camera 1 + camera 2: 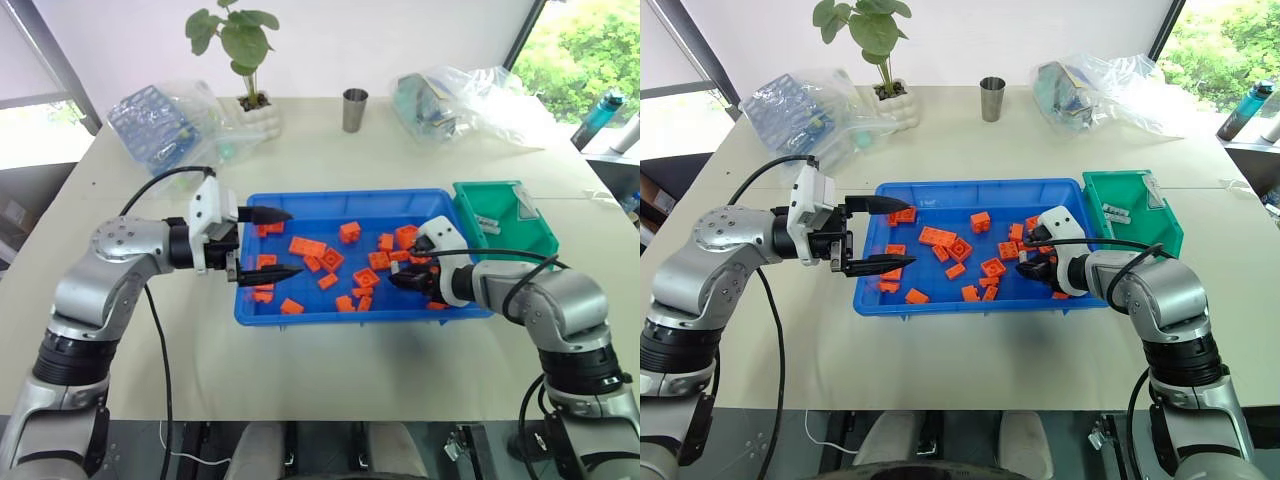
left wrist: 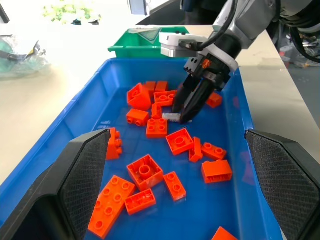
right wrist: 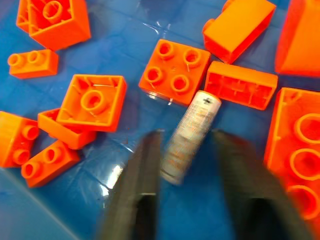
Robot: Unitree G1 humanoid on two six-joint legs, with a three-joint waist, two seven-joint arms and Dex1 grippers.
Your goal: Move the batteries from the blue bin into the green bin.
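Observation:
The blue bin [image 1: 340,318] lies in the middle of the table, strewn with orange bricks [image 1: 308,247]. My right gripper [image 1: 408,281] reaches down into the bin's right end and is closing on a silver-grey battery [image 3: 192,135] that lies on the bin floor among the bricks; the same battery [image 2: 171,117] shows at its fingertips in the left wrist view. My left gripper [image 1: 293,242] hovers open over the bin's left end, holding nothing. The green bin [image 1: 512,250] stands against the blue bin's right end, with batteries [image 1: 487,222] inside.
A potted plant [image 1: 255,115], a metal cup [image 1: 354,110], a plastic-wrapped blue rack [image 1: 160,125] and a crumpled plastic bag [image 1: 465,100] stand along the table's far side. A bottle [image 1: 600,118] is off the table at the far right.

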